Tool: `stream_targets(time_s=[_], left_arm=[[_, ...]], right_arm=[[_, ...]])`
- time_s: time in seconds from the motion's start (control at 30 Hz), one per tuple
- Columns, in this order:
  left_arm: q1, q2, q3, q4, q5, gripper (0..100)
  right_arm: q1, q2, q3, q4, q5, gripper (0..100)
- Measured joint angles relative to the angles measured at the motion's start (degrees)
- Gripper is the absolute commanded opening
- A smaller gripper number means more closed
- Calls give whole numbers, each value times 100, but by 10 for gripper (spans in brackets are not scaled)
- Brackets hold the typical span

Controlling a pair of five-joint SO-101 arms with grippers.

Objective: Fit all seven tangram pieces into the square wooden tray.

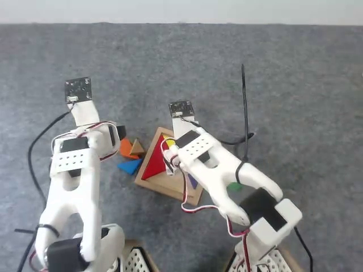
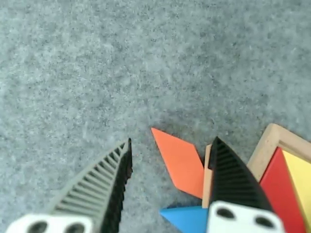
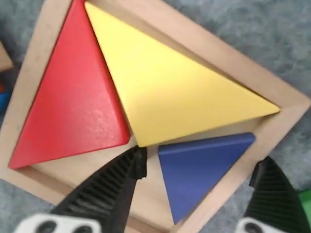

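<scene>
Grey felt (image 1: 295,73), wooden tray (image 3: 43,48), red triangle (image 3: 68,107)

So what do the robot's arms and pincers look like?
The left arm and right arm are chunky white plastic with black motor blocks, dotted panels and thin red, white and black cables. The left pincer and right pincer have pointy black ribbed fingers on white bases with screw holes.
</scene>
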Motion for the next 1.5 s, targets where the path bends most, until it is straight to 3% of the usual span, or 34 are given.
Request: stream_targets(time_s=[0.13, 0.47, 0.83, 1.0, 1.13, 1.5], left_arm=[[0, 0, 9, 0, 0, 251], [-9, 0, 9, 0, 0, 251], [-9, 0, 9, 0, 0, 251], [-9, 0, 9, 0, 0, 251], [-9, 0, 9, 0, 0, 251], [-9, 0, 9, 0, 0, 251]], right_arm=[[193, 325, -334, 114, 18, 336], [1046, 1793, -2523, 1679, 633, 336], [1565, 2040, -2980, 1662, 1468, 335], [1512, 2092, -3226, 1934, 1565, 325], [1310, 1934, -3191, 1996, 1319, 243], [1160, 1758, -2743, 1679, 1257, 237]])
